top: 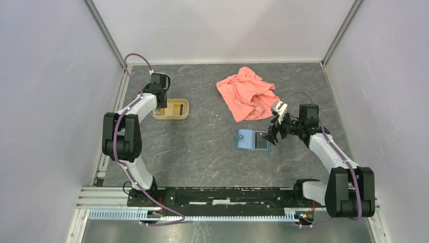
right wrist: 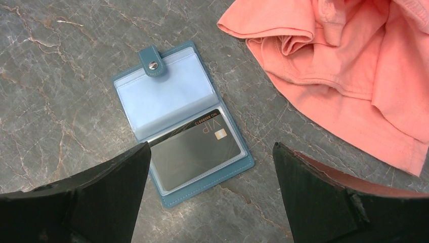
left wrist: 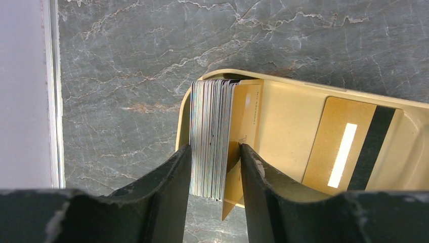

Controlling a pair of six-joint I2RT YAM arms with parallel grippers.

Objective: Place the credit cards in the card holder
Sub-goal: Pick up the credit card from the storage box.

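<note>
My left gripper point(left wrist: 215, 148) straddles the whole stack of cards point(left wrist: 210, 116) in the tray point(left wrist: 283, 126); I cannot tell if it pinches yet. Risk: several cards lift together, fan out and spill.

The dark card point(right wrist: 195, 152) inside the card holder point(right wrist: 152, 96) reads "VIP"; the small number line beside it starts with "NO 88".

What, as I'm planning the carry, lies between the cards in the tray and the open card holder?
Nothing lying there: bare table separates the credit cards in their tray from the card holder. The pink cloth lies farther back. Only the right gripper, jaws wide, hangs over the holder's right end.
</note>
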